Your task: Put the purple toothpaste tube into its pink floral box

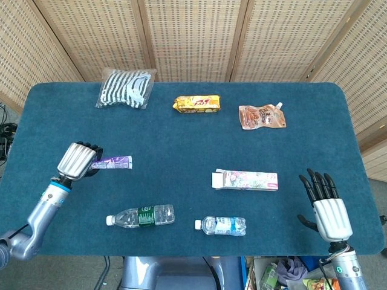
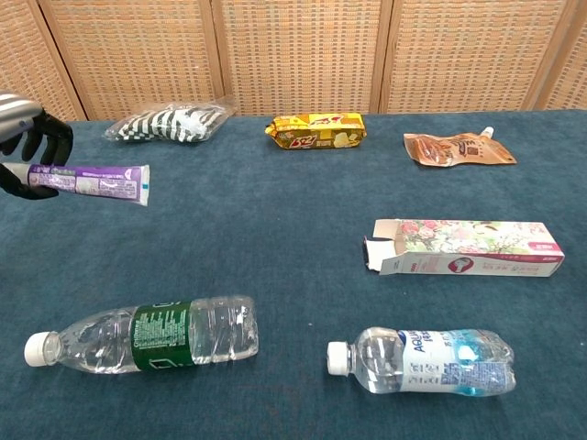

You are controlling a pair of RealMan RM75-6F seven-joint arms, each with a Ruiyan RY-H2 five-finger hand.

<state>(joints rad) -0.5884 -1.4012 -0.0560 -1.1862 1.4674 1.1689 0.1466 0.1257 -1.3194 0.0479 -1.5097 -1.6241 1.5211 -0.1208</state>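
Observation:
My left hand (image 1: 78, 161) grips the cap end of the purple toothpaste tube (image 1: 113, 162) at the table's left side. The tube (image 2: 92, 181) hangs level above the cloth, its flat end pointing right, with the left hand (image 2: 29, 147) at the chest view's left edge. The pink floral box (image 1: 245, 180) lies flat right of centre, its open flap end (image 2: 374, 252) facing left. My right hand (image 1: 327, 205) is open, fingers spread upward, near the front right edge, well right of the box. It is absent from the chest view.
Two clear water bottles lie near the front: a green-labelled one (image 1: 141, 215) and a blue-labelled one (image 1: 221, 226). At the back lie a striped bag (image 1: 126, 88), a yellow snack pack (image 1: 197, 104) and a brown spout pouch (image 1: 262, 116).

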